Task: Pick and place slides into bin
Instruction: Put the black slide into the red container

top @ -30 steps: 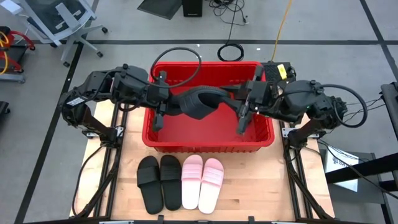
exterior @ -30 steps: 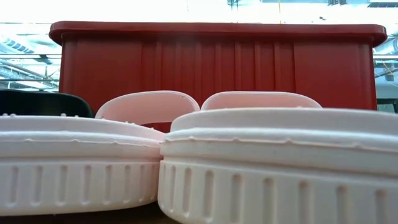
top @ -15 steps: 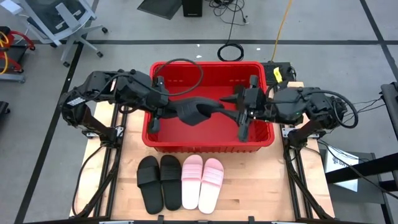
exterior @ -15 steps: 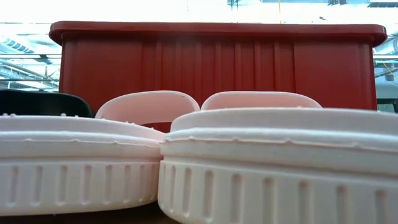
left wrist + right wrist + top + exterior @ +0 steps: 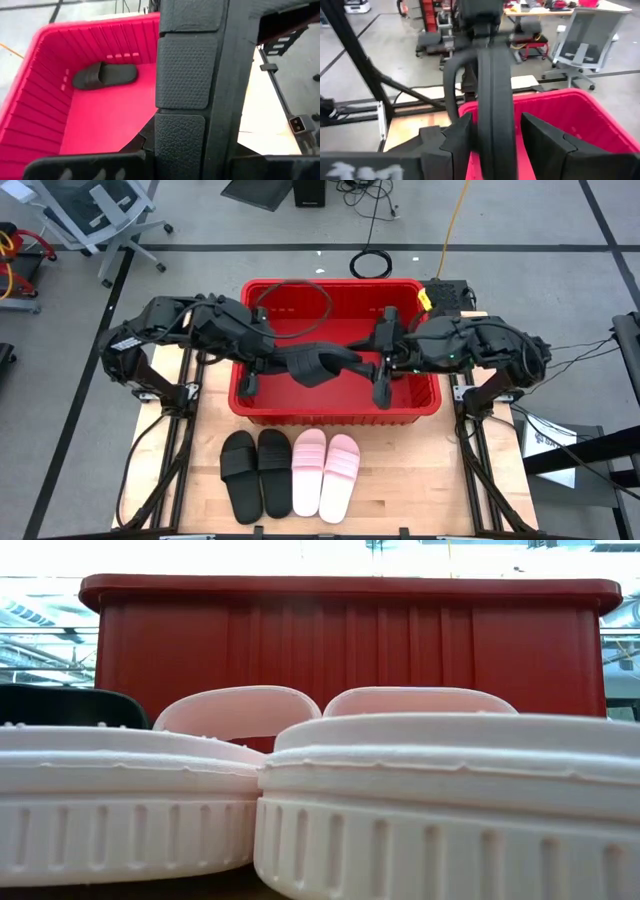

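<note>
Grey floor surrounds my wooden table (image 5: 420, 480), and a office chair and cables stand in the room behind it. On the table the red bin (image 5: 335, 408) sits at the far half, and four slides wait in a row in front of it: two black slides (image 5: 257, 470) and two pink slides (image 5: 326, 470), side by side, touching or almost touching.

Both my arms are over the bin. The left gripper (image 5: 285, 360) holds one black slide (image 5: 318, 363) above the bin interior, and the right gripper's open jaws are around its other end. In the right wrist view the sole stands on its edge between my fingers (image 5: 546, 137), but these jaws are not yet closed on it. The left jaws seem closed on it, with the textured pads (image 5: 185, 70) pressed against black material, but this I judge more than I see clearly. One more black slide (image 5: 104, 76) already lies on the bin floor, near a corner.

My judgement is that the step in hand is the handover from the left gripper to the right. To do it well, I would close the right jaws firmly on the slide before opening the left ones, so it stays held. Then, for the release, I would aim beside the slide inside, not on top of it.
</note>
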